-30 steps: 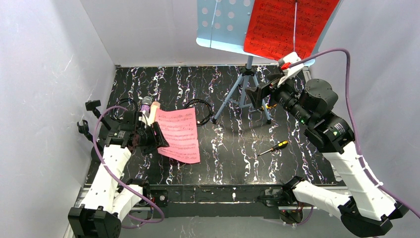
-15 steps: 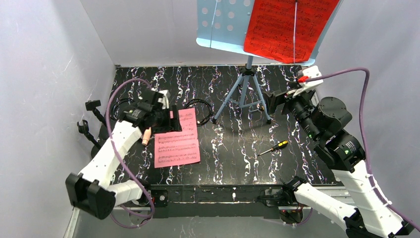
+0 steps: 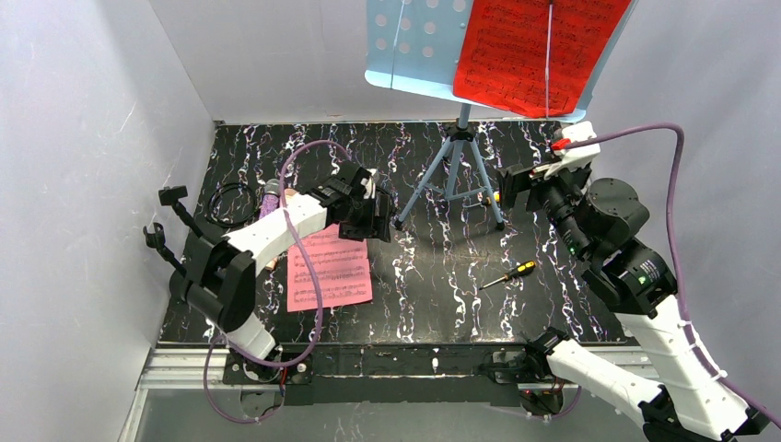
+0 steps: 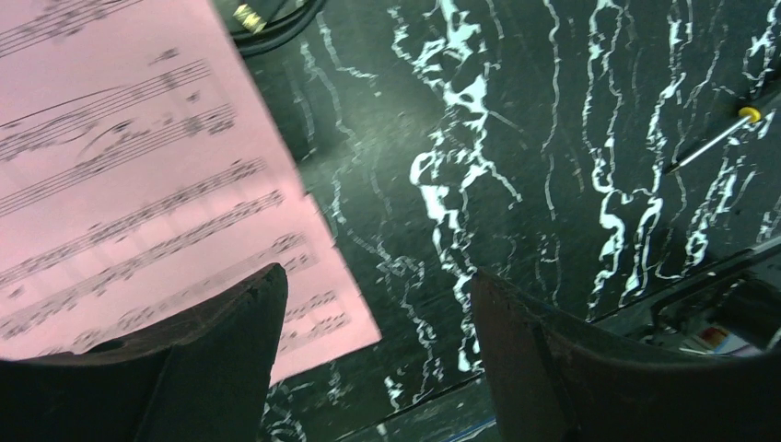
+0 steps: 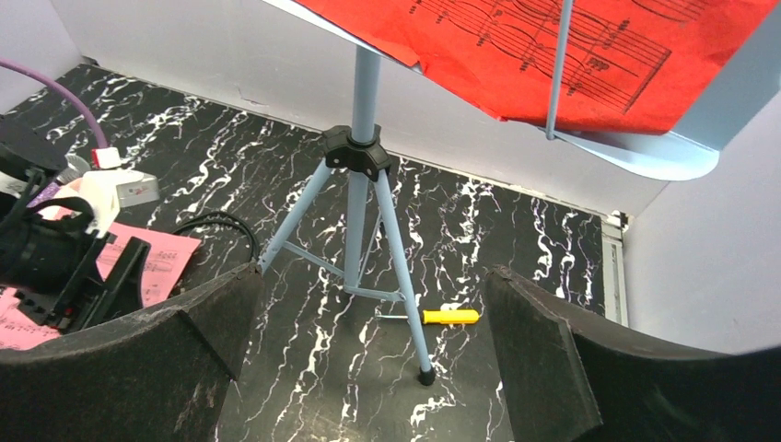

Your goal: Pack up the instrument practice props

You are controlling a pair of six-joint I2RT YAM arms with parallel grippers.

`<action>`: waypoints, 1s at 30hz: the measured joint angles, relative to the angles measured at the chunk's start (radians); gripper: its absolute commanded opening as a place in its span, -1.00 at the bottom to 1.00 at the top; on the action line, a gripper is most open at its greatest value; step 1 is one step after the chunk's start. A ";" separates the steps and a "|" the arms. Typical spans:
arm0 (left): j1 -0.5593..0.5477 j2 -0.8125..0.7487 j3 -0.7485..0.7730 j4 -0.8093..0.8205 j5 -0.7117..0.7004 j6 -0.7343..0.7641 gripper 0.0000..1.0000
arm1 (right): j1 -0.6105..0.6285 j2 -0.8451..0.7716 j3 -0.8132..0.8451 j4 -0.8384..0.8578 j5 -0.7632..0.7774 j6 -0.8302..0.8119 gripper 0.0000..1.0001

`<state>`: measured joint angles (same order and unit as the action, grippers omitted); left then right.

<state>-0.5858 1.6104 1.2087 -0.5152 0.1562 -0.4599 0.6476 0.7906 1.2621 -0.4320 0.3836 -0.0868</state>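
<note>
Item: pink sheet-music page (image 3: 329, 272), flat on the table (image 3: 553, 304), long axis running near to far.
Location: its far right corner lies under my left gripper (image 3: 367, 216), the rest toward my base.
Left gripper: jaws parted, empty.
Right gripper (image 3: 512, 187): spread wide, empty, well apart from this page, facing the red page (image 3: 539, 51) on the music stand (image 3: 414, 46).

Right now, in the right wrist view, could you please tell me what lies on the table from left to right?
From the left: pink sheet-music page → black cable → blue stand's tripod → yellow-handled screwdriver.
</note>
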 measured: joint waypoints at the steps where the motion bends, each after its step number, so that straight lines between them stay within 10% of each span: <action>1: 0.000 0.019 0.000 0.020 0.011 -0.006 0.37 | 0.000 -0.001 0.000 -0.006 0.008 0.000 0.97; 30: 0.092 0.464 0.295 0.139 0.008 0.055 0.06 | 0.000 -0.019 0.040 -0.093 0.112 0.022 0.97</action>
<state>-0.4942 2.0743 1.5040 -0.3763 0.1642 -0.4046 0.6476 0.7719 1.3022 -0.5251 0.4953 -0.0647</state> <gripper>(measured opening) 0.531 0.985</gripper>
